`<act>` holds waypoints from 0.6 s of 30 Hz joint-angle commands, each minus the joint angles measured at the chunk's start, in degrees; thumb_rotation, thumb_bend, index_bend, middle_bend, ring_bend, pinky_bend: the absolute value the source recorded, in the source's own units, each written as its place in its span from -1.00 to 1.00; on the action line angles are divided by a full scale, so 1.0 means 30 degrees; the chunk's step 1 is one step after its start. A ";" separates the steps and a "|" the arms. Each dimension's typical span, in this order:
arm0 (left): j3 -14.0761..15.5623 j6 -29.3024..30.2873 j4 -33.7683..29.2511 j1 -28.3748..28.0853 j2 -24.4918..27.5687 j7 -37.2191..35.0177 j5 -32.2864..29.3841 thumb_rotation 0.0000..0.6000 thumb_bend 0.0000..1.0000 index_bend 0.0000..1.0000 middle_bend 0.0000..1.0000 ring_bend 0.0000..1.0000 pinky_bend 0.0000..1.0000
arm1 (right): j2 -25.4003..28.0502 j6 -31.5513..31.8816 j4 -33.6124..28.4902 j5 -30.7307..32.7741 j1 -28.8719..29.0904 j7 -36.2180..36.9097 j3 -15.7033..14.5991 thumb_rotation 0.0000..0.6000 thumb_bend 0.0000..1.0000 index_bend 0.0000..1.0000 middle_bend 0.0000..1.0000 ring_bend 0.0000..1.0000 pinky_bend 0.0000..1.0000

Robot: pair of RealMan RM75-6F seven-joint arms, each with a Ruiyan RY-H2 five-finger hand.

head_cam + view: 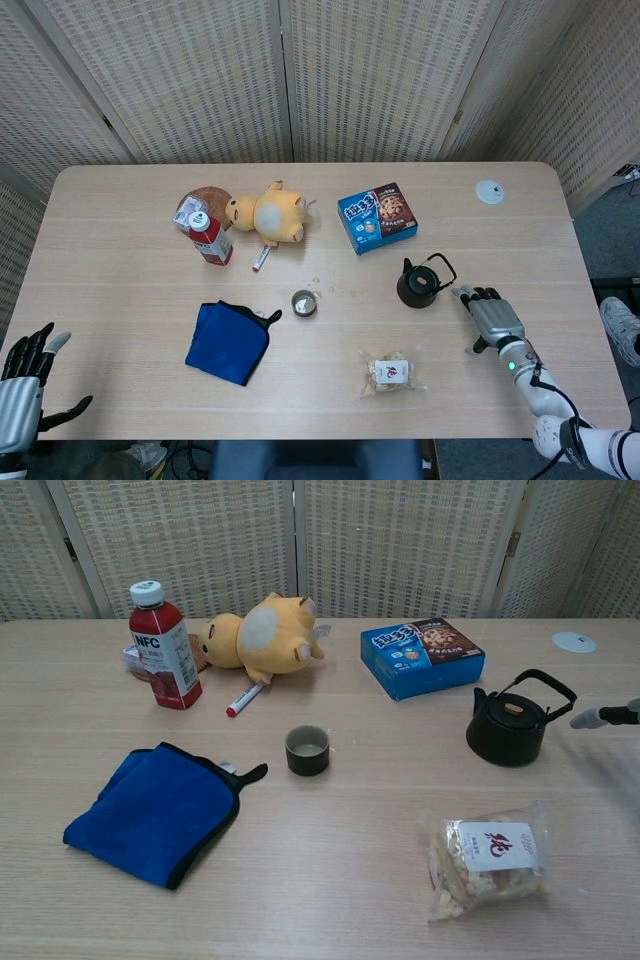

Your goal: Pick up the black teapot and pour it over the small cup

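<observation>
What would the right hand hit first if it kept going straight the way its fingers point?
Most likely the black teapot. The right hand lies open just to its right, fingers aimed at it, with only bare table between them. Height is unclear.

1. A light wood-grain counter with rounded corners is seen from above.
2. Behind it, folding screens of pale woven material in light frames are set edge to edge.
3. Grey floor is shown to the right.
4. Even, soft light is cast throughout.

Lab-type test setup: pale woven folding screens enclosing light wood-grain tabletop, assorted household props.
</observation>
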 commanded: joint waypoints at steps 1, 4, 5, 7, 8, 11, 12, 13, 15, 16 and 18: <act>0.0003 -0.0016 0.0022 0.0002 -0.0012 -0.0022 -0.0019 1.00 -0.99 -0.75 -1.00 -1.00 -1.00 | -0.0262 -0.0045 0.0233 0.0185 0.0125 0.0027 0.0094 1.00 -1.00 -1.00 -0.93 -1.00 -0.99; 0.0001 -0.0035 0.0045 -0.0005 -0.0010 -0.0043 -0.0031 1.00 -0.99 -0.75 -1.00 -1.00 -1.00 | -0.0517 -0.0061 0.0504 0.0338 0.0251 0.0031 0.0187 1.00 -1.00 -1.00 -0.96 -1.00 -1.00; -0.0005 -0.0025 0.0047 -0.0006 -0.0006 -0.0051 -0.0025 1.00 -0.99 -0.75 -1.00 -1.00 -1.00 | -0.0587 -0.0051 0.0578 0.0368 0.0285 0.0041 0.0224 1.00 -1.00 -1.00 -0.97 -1.00 -1.00; -0.0008 -0.0008 0.0054 0.0006 0.0001 -0.0071 -0.0038 1.00 -0.99 -0.75 -1.00 -1.00 -1.00 | -0.0722 -0.0029 0.0745 0.0431 0.0363 0.0070 0.0316 1.00 -1.00 -1.00 -0.97 -1.00 -1.00; -0.0007 -0.0007 0.0052 0.0008 0.0009 -0.0072 -0.0041 1.00 -0.99 -0.75 -1.00 -1.00 -1.00 | -0.0767 -0.0022 0.0808 0.0458 0.0403 0.0064 0.0351 1.00 -1.00 -1.00 -0.98 -1.00 -1.00; 0.0007 -0.0005 0.0046 0.0017 0.0022 -0.0059 -0.0034 1.00 -0.99 -0.75 -1.00 -1.00 -1.00 | -0.0903 -0.0025 0.1019 0.0593 0.0557 0.0050 0.0491 1.00 -1.00 -1.00 -0.98 -1.00 -1.00; 0.0007 -0.0004 0.0041 0.0020 0.0025 -0.0045 -0.0038 1.00 -0.99 -0.75 -1.00 -1.00 -1.00 | -0.0959 -0.0060 0.1122 0.0674 0.0639 0.0022 0.0542 1.00 -1.00 -1.00 -0.98 -1.00 -1.00; 0.0007 -0.0009 0.0032 0.0022 0.0030 -0.0032 -0.0047 1.00 -0.99 -0.75 -1.00 -1.00 -1.00 | -0.1012 -0.0087 0.1216 0.0733 0.0707 -0.0007 0.0583 1.00 -1.00 -1.00 -0.98 -1.00 -1.00; 0.0004 -0.0001 0.0007 0.0028 0.0041 -0.0009 -0.0054 1.00 -0.99 -0.75 -1.00 -1.00 -1.00 | -0.1135 -0.0134 0.1423 0.0843 0.0844 -0.0069 0.0662 1.00 -1.00 -1.00 -0.98 -1.00 -1.00; 0.0009 0.0001 -0.0016 0.0034 0.0057 0.0012 -0.0057 1.00 -0.99 -0.75 -1.00 -1.00 -1.00 | -0.1220 -0.0157 0.1557 0.0914 0.0935 -0.0121 0.0709 1.00 -1.00 -1.00 -0.98 -1.00 -1.00; 0.0001 0.0034 -0.0055 0.0043 0.0082 0.0046 -0.0047 1.00 -0.99 -0.75 -1.00 -1.00 -1.00 | -0.1349 -0.0180 0.1757 0.1028 0.1060 -0.0170 0.0792 1.00 -1.00 -1.00 -0.98 -1.00 -1.00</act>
